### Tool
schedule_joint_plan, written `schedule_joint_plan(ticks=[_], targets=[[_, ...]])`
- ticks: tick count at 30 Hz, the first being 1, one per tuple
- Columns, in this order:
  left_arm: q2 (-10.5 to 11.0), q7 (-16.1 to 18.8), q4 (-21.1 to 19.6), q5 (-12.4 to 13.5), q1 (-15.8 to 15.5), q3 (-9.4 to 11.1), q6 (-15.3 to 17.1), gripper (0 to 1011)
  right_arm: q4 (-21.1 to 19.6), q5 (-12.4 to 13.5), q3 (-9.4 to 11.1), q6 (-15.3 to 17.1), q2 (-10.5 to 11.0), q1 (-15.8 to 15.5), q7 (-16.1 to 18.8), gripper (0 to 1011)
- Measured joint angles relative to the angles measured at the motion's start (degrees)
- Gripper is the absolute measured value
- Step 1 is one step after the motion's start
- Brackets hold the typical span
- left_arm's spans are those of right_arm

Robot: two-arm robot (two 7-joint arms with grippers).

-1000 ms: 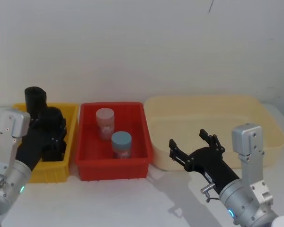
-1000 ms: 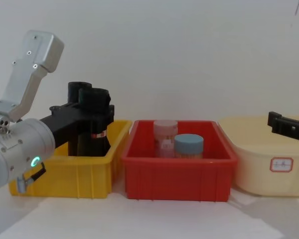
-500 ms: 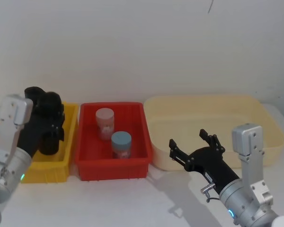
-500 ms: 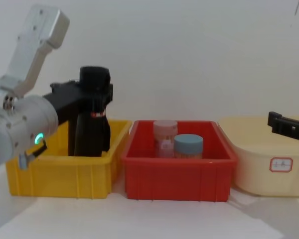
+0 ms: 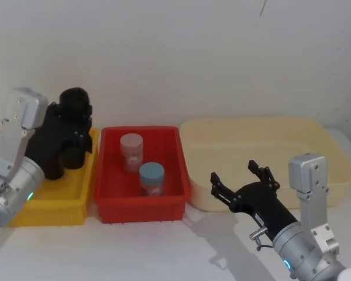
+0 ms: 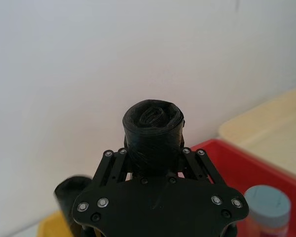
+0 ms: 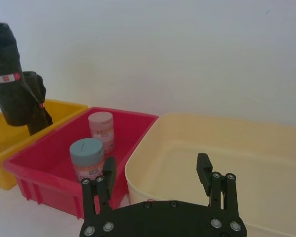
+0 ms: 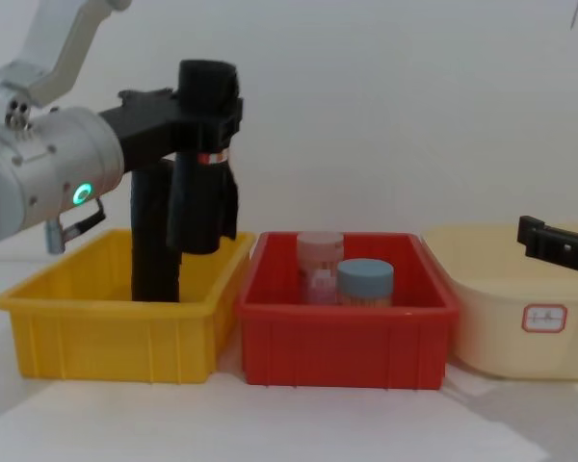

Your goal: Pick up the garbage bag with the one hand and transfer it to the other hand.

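The left gripper (image 8: 210, 117) pinches the garbage bag (image 8: 208, 79) round its upper part. The roll stands upright, its top above the fingers and its flap hanging below them over the yellow bin (image 8: 116, 332). The right gripper (image 5: 234, 171) is spread wide, with the bag well off to its left.

Wrinkled black plastic film, faint sheen: garbage bag (image 8: 208, 82). Smooth glossy plastic: yellow bin (image 8: 116, 332), red bin (image 8: 347, 339). Matt silver metal: left arm (image 8: 39, 183).

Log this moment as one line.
left gripper: shut on garbage bag, held over yellow bin | right gripper: open, in front of cream tub
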Motion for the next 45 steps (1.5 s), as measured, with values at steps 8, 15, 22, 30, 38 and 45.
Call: schedule_joint_plan(ticks=[8, 15, 22, 30, 38, 45], targets=[[-0.26, -4.86, -0.14, -1.55, -2.24, 0.94, 0.15, 403, 0.0, 0.0, 0.0, 0.0, 0.0, 0.0, 0.0, 1001], [-1.13, -9.41, 1.54, -3.36, -4.67, 2.26, -0.23, 403, 0.0, 0.0, 0.0, 0.0, 0.0, 0.0, 0.0, 1001], [-2.62, -14.3, 4.6, -5.58, -7.18, 3.87, -1.25, 403, 0.0, 0.0, 0.0, 0.0, 0.0, 0.0, 0.0, 1002], [-5.7, -20.28, 10.66, -8.58, -10.67, 5.99, -3.02, 403, 0.0, 0.0, 0.0, 0.0, 0.0, 0.0, 0.0, 1002], [-8.31, -24.33, 15.9, -11.16, -13.12, 7.16, -4.87, 403, 0.0, 0.0, 0.0, 0.0, 0.0, 0.0, 0.0, 1001], [-9.71, -26.25, 18.91, -12.79, -14.32, 7.66, -5.97, 403, 0.0, 0.0, 0.0, 0.0, 0.0, 0.0, 0.0, 1002]])
